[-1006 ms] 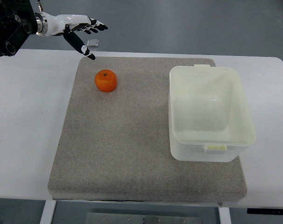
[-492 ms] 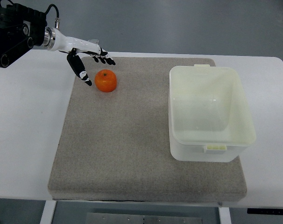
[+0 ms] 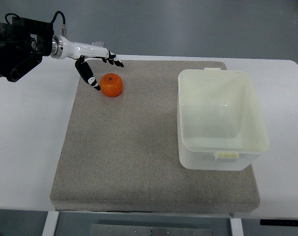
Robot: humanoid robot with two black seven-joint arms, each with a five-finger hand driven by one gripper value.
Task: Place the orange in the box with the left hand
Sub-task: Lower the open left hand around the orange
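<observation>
An orange [image 3: 111,85] sits on the grey mat [image 3: 139,147] near its far left corner. My left hand [image 3: 103,70] comes in from the upper left and hovers just beside and behind the orange. Its fingers are spread open around the fruit, the thumb [image 3: 89,78] to the orange's left, the other fingers [image 3: 113,60] behind it. It holds nothing. A pale, empty plastic box [image 3: 259,123] stands on the right side of the mat. My right hand is out of view.
The mat lies on a white table [image 3: 26,137]. The black left arm [image 3: 16,44] shows at the upper left corner. Open mat lies between the orange and the box.
My left hand has come down and forward from above the mat's far edge to the orange, the thumb now close at the fruit's left. The orange has not moved.
</observation>
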